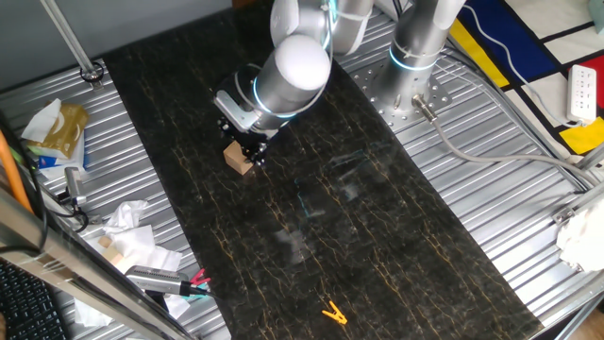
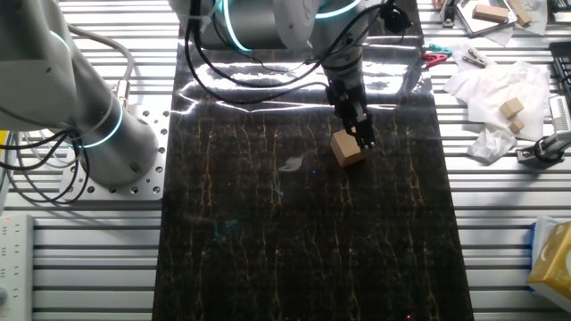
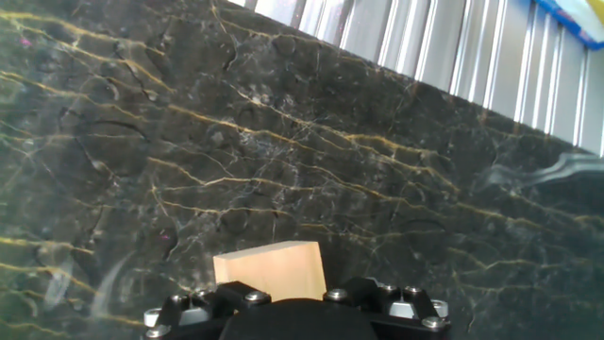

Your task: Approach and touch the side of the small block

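— Any writing, labels or numbers to read here?
— None. Nothing legible in any of the three views.
— No brand on the arm (image 1: 300,66)?
— None that can be made out.

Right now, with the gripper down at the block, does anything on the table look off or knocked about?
Nothing alarming. The small block sits flat on the dark marble mat, turned a little askew to its edges, the gripper right against it. A yellow-orange clip lies loose near the mat's end. Crumpled paper clutters the metal table beside it.
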Available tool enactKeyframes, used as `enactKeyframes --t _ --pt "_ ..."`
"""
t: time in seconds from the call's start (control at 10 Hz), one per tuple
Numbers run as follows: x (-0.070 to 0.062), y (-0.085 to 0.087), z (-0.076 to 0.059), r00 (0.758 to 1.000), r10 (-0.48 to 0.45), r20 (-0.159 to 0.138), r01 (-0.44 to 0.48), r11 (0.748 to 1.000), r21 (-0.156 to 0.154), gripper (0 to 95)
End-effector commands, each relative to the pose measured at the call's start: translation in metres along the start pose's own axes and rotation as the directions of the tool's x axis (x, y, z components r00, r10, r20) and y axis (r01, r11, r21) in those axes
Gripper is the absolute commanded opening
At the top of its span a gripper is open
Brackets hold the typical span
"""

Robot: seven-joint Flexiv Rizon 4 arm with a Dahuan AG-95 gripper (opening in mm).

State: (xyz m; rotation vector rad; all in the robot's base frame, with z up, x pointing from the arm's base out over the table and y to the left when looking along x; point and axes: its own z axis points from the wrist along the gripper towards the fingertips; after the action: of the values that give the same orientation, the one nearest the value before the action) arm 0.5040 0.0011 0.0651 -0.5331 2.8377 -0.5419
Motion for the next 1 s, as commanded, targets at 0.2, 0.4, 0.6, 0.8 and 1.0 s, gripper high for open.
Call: enactKeyframes --t 0.2,0.4,0.6,0.8,1.0 --pt "0.0 0.0 0.0 0.998 0.069 -0.004 -0.07 0.995 -0.07 76.0" --pt "-0.001 0.0 0.0 0.995 0.094 -0.016 -0.095 0.991 -0.089 95.0" --pt "-0.002 0.0 -0.003 0.988 0.151 -0.027 -0.153 0.974 -0.169 95.0" --pt "-0.004 -0.001 -0.012 0.979 0.195 -0.056 -0.203 0.951 -0.232 95.0" --pt "-0.007 -0.002 -0.023 0.972 0.22 -0.08 -0.234 0.934 -0.269 76.0"
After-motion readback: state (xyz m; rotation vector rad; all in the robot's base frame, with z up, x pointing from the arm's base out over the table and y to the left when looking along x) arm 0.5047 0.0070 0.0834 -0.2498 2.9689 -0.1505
